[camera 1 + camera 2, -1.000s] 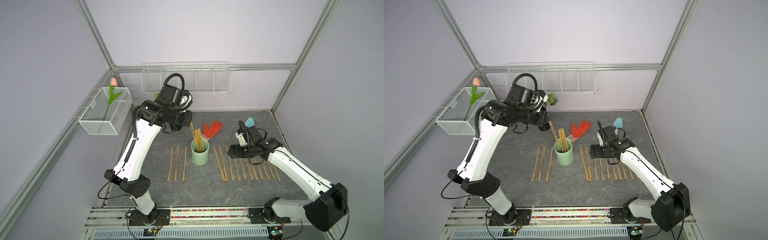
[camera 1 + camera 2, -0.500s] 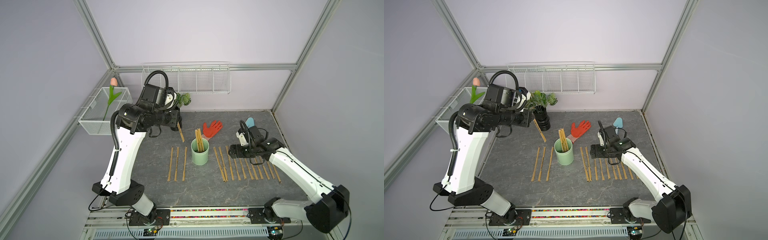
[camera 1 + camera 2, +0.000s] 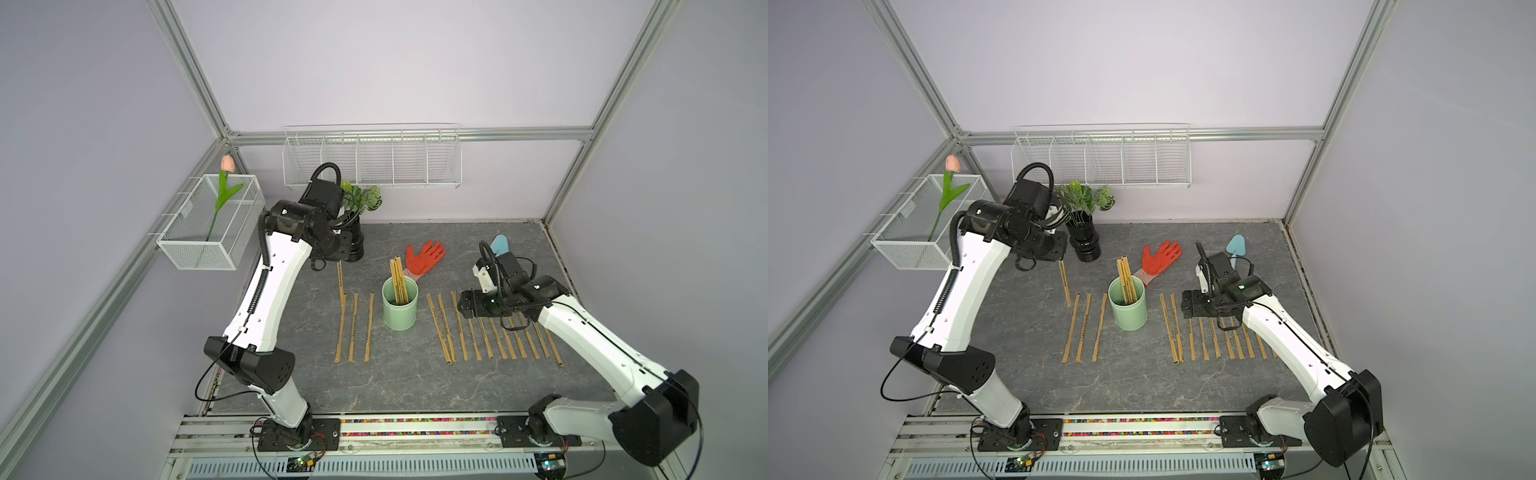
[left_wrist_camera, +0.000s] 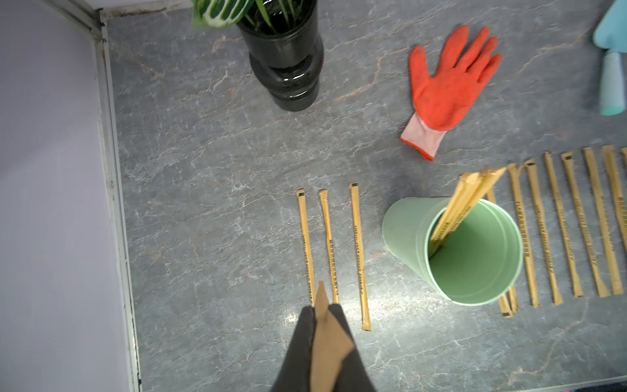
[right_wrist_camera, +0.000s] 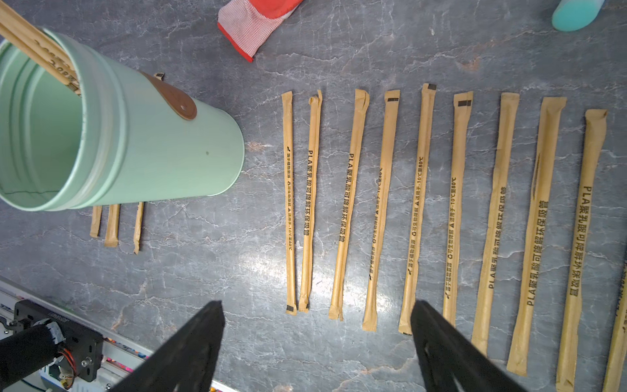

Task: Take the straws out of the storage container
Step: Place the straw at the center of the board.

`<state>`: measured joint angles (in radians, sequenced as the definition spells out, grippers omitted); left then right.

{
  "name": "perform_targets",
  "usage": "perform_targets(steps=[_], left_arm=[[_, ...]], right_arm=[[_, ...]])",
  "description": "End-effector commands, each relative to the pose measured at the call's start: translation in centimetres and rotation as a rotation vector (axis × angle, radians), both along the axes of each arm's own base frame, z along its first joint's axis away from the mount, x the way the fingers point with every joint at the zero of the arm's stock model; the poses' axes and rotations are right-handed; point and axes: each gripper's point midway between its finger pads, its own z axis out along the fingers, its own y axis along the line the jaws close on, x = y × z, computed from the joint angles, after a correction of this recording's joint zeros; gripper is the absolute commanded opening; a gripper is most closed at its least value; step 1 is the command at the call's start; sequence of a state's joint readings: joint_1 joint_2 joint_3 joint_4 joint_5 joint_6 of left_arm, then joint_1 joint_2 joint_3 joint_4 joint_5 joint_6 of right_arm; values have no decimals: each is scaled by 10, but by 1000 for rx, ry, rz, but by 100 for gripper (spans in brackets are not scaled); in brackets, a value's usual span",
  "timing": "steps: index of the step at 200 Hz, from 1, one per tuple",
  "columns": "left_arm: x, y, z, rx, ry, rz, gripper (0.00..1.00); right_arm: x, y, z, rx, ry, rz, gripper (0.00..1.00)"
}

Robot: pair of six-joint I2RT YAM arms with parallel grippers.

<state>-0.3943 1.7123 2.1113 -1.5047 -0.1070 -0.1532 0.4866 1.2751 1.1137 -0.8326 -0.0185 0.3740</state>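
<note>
Few straws [image 3: 398,279] stored, leaning, in storage container [image 3: 400,313] at table [image 3: 407,386] centre; others laid in rows either side. Left gripper [image 4: 321,307] clenched on single straw [image 3: 341,284]; right gripper [image 5: 317,303] spread, empty. Judged light, flimsy, easily creased; best pinched near exposed top ends.

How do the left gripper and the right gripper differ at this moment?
The left gripper is shut on one straw; the right gripper is open and empty. The left gripper is by the black vase; the right gripper is over the row of straws laid on the table. Both have dark fingers.
</note>
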Motion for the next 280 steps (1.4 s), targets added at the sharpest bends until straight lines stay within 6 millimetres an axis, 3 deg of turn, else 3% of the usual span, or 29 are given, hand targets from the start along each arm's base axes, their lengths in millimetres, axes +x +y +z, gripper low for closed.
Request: perform_targets(steps=[1,85,156,229,280], left_arm=[[-3,17,-27,66,103,57,10],[5,44,-87,150,317,141,11],[13,49,-138,187,463,155,10],[12,57,-182,183,540,181,10],[15,58,-199,173,546,190,11]], right_arm=[[-1,-5,-1,-21,0,-3,89],[1,-3,-11,-23,14,-1,89],[1,-3,-15,-28,20,5,89],[3,2,-26,-18,42,9,89],[5,3,-33,-22,57,8,89]])
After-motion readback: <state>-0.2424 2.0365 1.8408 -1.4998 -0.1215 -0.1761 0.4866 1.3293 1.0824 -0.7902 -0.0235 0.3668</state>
